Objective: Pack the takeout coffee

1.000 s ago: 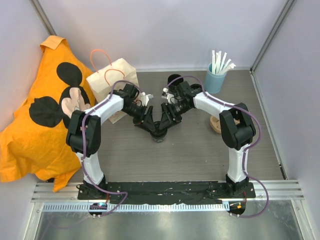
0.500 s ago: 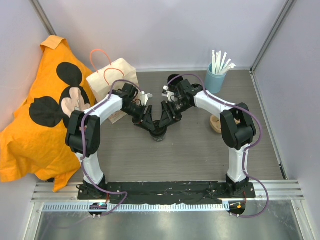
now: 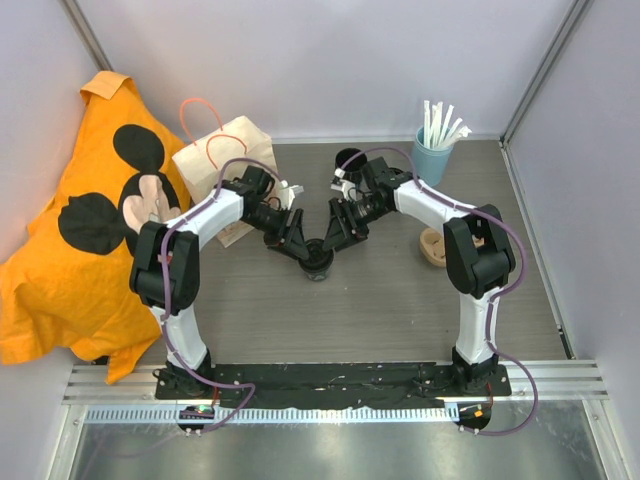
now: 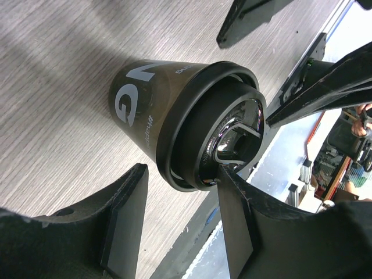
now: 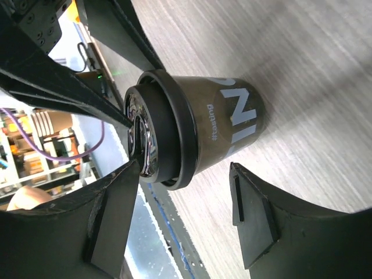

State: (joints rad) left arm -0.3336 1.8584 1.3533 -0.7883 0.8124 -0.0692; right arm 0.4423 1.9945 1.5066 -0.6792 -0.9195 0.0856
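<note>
Cup stands upright on the surface, mid-workspace, lid on, well apart from the bag at back left. Both hands meet over it.

Left hand is open. Its wrist view shows the jaws straddling the lid, with a gap on one side and the other finger right at the rim. Can't tell if it touches.

Right hand is open too, jaws either side of the cup with gaps visible.

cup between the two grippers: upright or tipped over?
Upright. In both wrist views the takeout cup rests narrow base down on the table, with its black lid facing up at the cameras.
</note>
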